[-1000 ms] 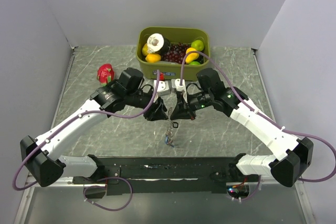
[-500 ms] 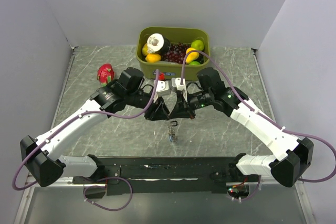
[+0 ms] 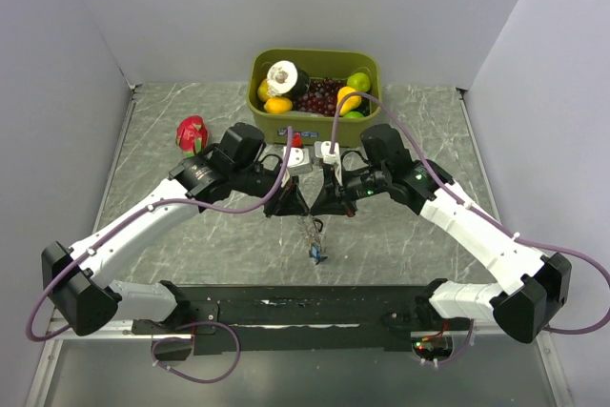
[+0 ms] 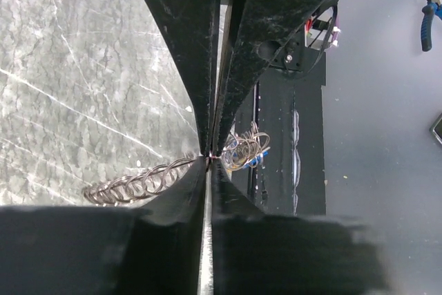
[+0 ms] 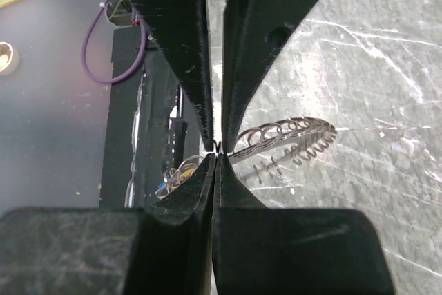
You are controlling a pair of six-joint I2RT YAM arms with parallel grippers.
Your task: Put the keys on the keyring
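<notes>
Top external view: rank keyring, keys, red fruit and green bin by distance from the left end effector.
1. keyring, pinched in the left end effector.
2. keys, dangling just below.
3. red fruit, far left; green bin, behind: too close to call.

Nothing readable is showing up in any of the three views right now: no lettering, label, brand mark, number or sign is coming through clearly enough to make out.
</notes>
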